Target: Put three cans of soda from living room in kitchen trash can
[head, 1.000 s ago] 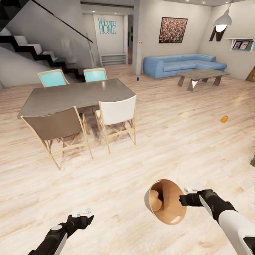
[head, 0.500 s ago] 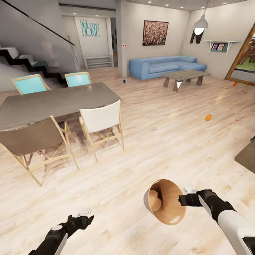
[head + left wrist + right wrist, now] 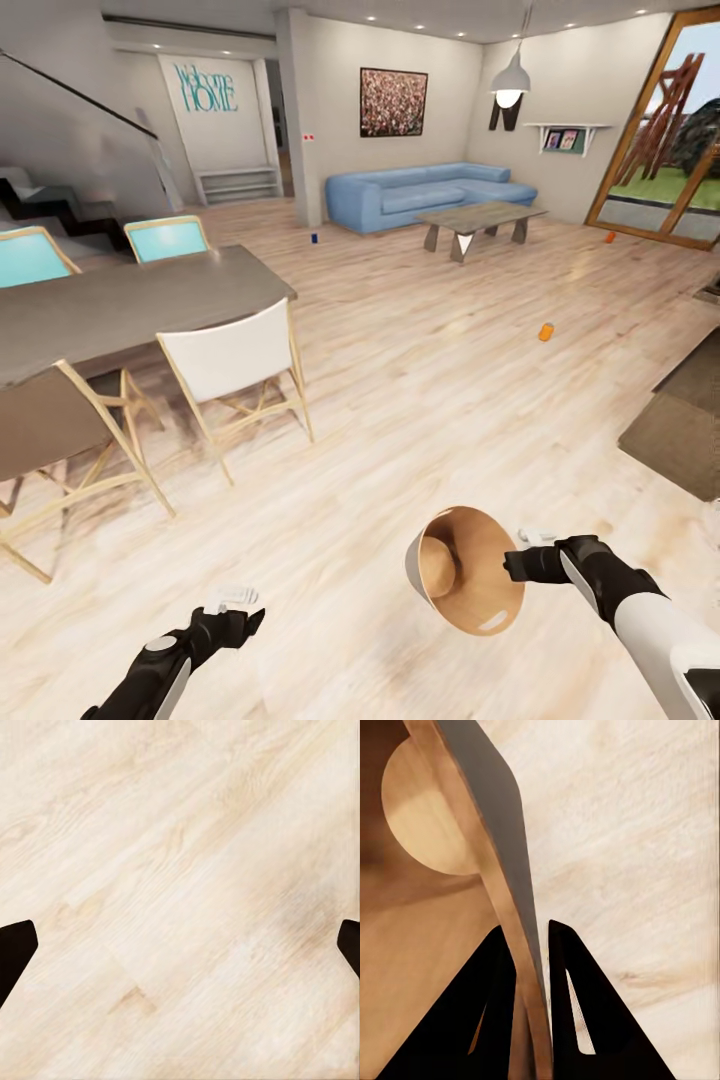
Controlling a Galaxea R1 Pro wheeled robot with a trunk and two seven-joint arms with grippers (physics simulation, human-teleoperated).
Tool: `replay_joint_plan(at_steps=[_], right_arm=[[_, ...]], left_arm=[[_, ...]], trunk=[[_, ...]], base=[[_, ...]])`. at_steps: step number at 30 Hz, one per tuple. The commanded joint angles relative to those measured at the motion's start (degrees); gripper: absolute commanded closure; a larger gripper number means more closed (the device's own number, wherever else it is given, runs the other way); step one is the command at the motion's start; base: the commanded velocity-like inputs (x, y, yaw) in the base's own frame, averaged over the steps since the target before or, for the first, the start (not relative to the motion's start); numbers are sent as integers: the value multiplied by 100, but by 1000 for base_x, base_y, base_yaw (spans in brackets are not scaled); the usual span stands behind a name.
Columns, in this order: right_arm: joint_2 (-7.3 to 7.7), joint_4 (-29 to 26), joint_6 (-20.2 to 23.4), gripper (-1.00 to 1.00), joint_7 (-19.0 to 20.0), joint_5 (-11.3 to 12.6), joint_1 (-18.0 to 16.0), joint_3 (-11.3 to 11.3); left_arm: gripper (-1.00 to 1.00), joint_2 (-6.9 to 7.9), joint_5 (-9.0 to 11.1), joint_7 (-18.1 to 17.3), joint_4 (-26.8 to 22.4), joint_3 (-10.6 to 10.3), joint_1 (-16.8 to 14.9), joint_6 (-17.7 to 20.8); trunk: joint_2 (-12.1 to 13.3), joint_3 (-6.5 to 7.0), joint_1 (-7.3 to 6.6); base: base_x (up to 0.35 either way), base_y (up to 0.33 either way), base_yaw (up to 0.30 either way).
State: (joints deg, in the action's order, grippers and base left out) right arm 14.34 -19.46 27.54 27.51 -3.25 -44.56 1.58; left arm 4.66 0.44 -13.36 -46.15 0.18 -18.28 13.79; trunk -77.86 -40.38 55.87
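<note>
The tash can hangs tipped on its side over the floor, its brown inside facing me. My right gripper is shut on its rim; in the right wrist view the two dark fingers pinch the bin wall. My left gripper stands open and empty low on the left, its fingertips spread wide over bare floor. One orange can of soda lies on the floor mid-room. A second orange one sits near the glass door. The blue one stands by the pillar.
A grey dining table with a white chair and other chairs stands to the left. The blue sofa and coffee table are at the back. A dark low cabinet stands at the right. Light wood floor stretches ahead.
The camera has turned right, so the room slid left and the glass door, cabinet and second orange can came into view. Both arms and the held bin keep their pose.
</note>
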Motion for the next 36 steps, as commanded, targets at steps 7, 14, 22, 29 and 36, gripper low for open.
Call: replay_joint_plan(at_steps=[7, 14, 22, 29, 36], right_arm=[[-2, -5, 24, 100, 26, 96, -1, -26], [-2, -4, 20, 100, 26, 96, 0, -26], [-10, 11, 17, 100, 21, 96, -1, -18], [-11, 41, -66, 100, 20, 96, 0, -17], [-11, 62, -111, 100, 18, 97, 0, -17]], left_arm=[[-100, 0, 0, 0, -2, 8, 0, 1], [-100, 0, 0, 0, -7, 7, 0, 1], [-100, 0, 0, 0, -8, 0, 0, -7], [-100, 0, 0, 0, -13, 0, 0, -7], [-100, 6, 0, -3, -16, 0, 0, -7]], trunk=[[0, 46, 0], [0, 91, 0], [0, 123, 0], [0, 124, 0], [0, 125, 0]], base=[[276, -9, -193], [312, -1, -192], [322, 0, -115], [323, 0, -8], [323, 0, -83]])
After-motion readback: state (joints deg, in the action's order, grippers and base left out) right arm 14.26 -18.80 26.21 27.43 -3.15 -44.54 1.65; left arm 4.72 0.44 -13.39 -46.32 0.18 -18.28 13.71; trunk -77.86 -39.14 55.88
